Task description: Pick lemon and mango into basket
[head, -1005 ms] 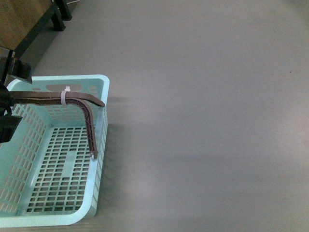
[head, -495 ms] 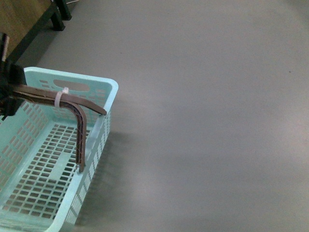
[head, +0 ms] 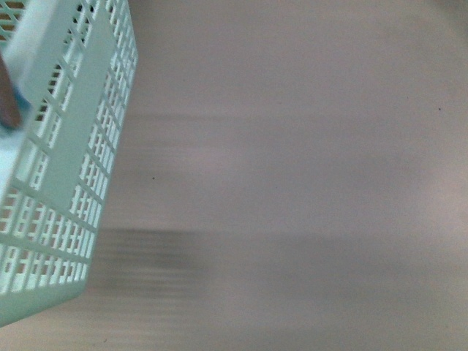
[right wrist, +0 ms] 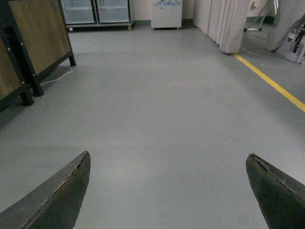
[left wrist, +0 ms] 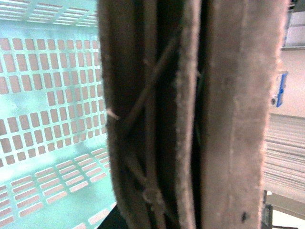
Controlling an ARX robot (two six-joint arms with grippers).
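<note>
The basket is tilted and blurred, with bare grey floor to its right. Its brown handle crosses close before its slotted inside — whether the left claw grips it, I cannot tell. The right gripper is released, its fingers wide apart over the floor.

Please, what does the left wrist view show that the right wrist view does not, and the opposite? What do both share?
Only the left wrist view: the basket, its slotted teal wall, and its brown handle very close to the lens. Only the right wrist view: the right gripper, open and empty, above a grey floor with a yellow line, and wooden panels. Shared: neither shows the lemon or the mango.
</note>
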